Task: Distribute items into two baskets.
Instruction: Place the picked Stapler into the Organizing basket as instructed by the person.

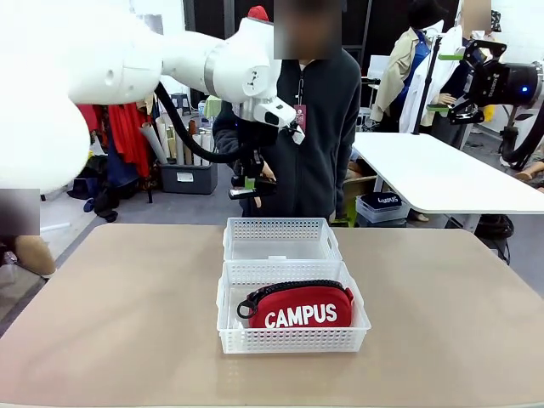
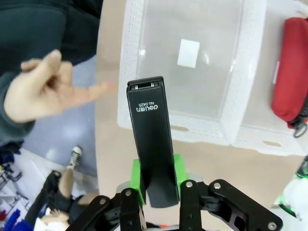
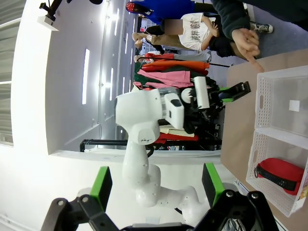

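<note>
The stapler (image 2: 154, 144) is slim, black and glossy, with small white print near its tip and a narrow metal slot at its end. It sits clamped between the green pads (image 2: 136, 185) of the left pincer (image 2: 156, 192), its length running out past the fingertips. From the front it shows as a dark bar (image 1: 252, 190) held level in the air above the far edge of the surface (image 1: 127, 297), above the left part of the far basket (image 1: 280, 239) and in front of the person's dark jacket.

The red pouch (image 1: 302, 306) is soft fabric with a black zipper along its top and white "CAMPUS" letters on its side. It lies in the near basket (image 1: 293, 336), filling most of it. The two baskets are alike: shallow, milky white plastic with lattice walls, set touching end to end at the middle of the surface. The far one has a small white label (image 2: 188, 53) on its floor.

The left arm reaches in from the left, bends down at the wrist, and points its pincer (image 1: 252, 183) toward the far basket's left side. The person's hand (image 2: 41, 91) is beside it, one finger stretched out toward that basket.

The right pincer (image 3: 156, 185) is raised high at the far right, away from the surface, its green-padded fingers spread wide with nothing between them.
</note>
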You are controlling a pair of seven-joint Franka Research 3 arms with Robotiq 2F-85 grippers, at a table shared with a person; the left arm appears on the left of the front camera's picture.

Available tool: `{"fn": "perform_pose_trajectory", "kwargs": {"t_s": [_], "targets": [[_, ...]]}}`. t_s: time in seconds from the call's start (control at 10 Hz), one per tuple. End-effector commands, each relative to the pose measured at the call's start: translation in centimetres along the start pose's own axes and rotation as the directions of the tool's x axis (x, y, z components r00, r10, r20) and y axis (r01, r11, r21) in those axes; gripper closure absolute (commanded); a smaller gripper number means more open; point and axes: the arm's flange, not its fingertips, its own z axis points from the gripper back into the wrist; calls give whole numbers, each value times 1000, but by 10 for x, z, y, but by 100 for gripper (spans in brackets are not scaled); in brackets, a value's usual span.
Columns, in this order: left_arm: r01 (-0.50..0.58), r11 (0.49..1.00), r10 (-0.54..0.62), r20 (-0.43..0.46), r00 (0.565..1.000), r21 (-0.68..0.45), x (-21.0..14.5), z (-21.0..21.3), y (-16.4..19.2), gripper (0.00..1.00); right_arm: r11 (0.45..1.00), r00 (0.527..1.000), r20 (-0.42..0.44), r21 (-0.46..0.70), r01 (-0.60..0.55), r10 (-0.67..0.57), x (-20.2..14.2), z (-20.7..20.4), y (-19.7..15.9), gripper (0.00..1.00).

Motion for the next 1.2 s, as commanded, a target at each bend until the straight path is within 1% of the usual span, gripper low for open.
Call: {"fn": "perform_pose_trajectory", "kwargs": {"t_s": [0.0, 0.1, 0.2, 0.3, 0.4, 0.6, 0.7, 0.8, 0.9, 1.0, 1.1], "targets": [[47, 999, -47, 39, 998, 2, 15, -5, 19, 100, 1000, 1000, -2, 1, -3, 3, -1, -1, 2, 0], [64, 998, -63, 44, 997, -24, 21, -11, 20, 100, 1000, 1000, -2, 1, -3, 3, -1, -1, 2, 0], [50, 998, -48, 60, 997, -31, 23, -11, 19, 100, 1000, 1000, -2, 1, -3, 3, -1, -1, 2, 0], [34, 997, -26, 96, 995, -77, 14, 0, 22, 100, 1000, 1000, -2, 1, -3, 3, -1, -1, 2, 0], [40, 999, -40, 33, 999, -12, 17, -25, 10, 100, 1000, 1000, -2, 1, -3, 3, -1, -1, 2, 0], [40, 999, -40, 33, 999, -12, 17, -25, 10, 100, 1000, 1000, -2, 1, -3, 3, -1, -1, 2, 0], [33, 999, -31, 49, 998, -33, 18, -24, 11, 100, 1000, 1000, -2, 1, -3, 3, -1, -1, 2, 0], [57, 997, -55, 39, 998, -52, 27, -40, 14, 100, 1000, 1000, -2, 1, -3, 3, -1, -1, 2, 0], [98, 992, -93, 58, 994, -82, 32, -53, 18, 100, 1000, 1000, -2, 1, -3, 3, -1, -1, 2, 0], [110, 990, -105, 63, 993, -92, 46, -68, 12, 100, 1000, 1000, -2, 1, -3, 3, -1, -1, 2, 0], [137, 986, -132, 52, 990, -96, 52, -84, 13, 100, 1000, 1000, -2, 1, -3, 3, -1, -1, 2, 0]]}}
